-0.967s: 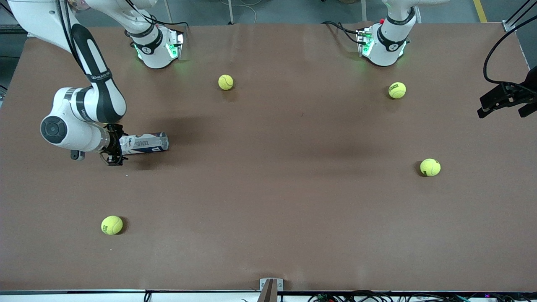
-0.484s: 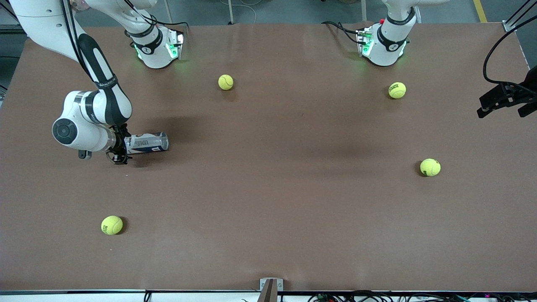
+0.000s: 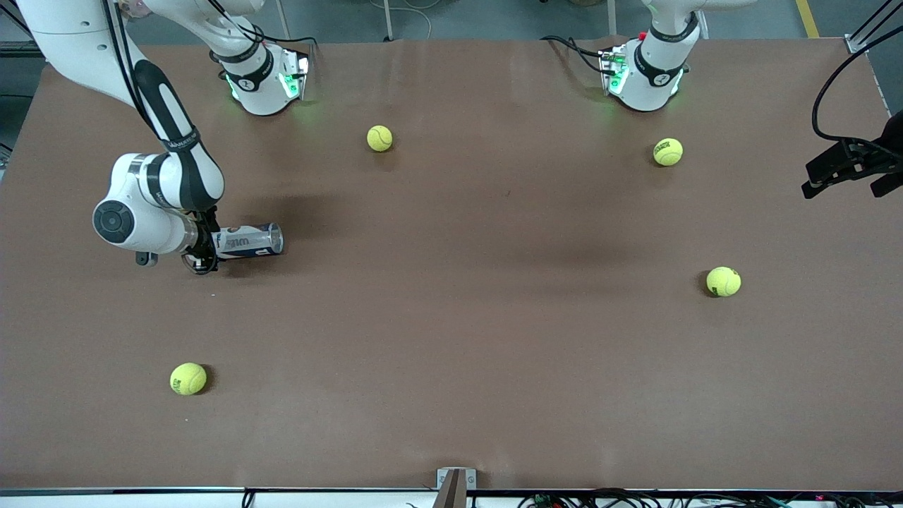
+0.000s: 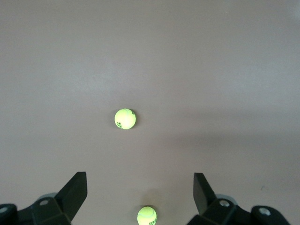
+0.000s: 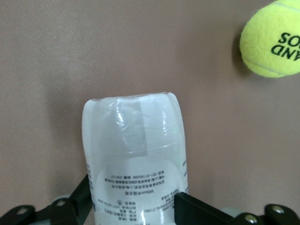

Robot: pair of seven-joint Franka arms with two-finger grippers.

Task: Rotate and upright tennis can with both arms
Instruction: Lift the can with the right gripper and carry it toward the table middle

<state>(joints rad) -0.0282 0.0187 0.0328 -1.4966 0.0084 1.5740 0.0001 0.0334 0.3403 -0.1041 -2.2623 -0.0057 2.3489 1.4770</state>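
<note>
Right gripper [image 3: 206, 247] has slid further onto the tennis can [image 3: 248, 240] end since a second ago, fingers [image 5: 206, 211] now closing against its sides. Can lies flat on the surface [image 3: 451, 339] at the right arm's end, long axis along the table's length, silver rim toward the left arm's end. Left gripper [image 4: 140, 197] waits high above, fingers open.

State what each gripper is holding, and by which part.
The right gripper clamps the lying tennis can at its end toward the right arm's end of the table. The left gripper is open and empty, up over the table.
</note>
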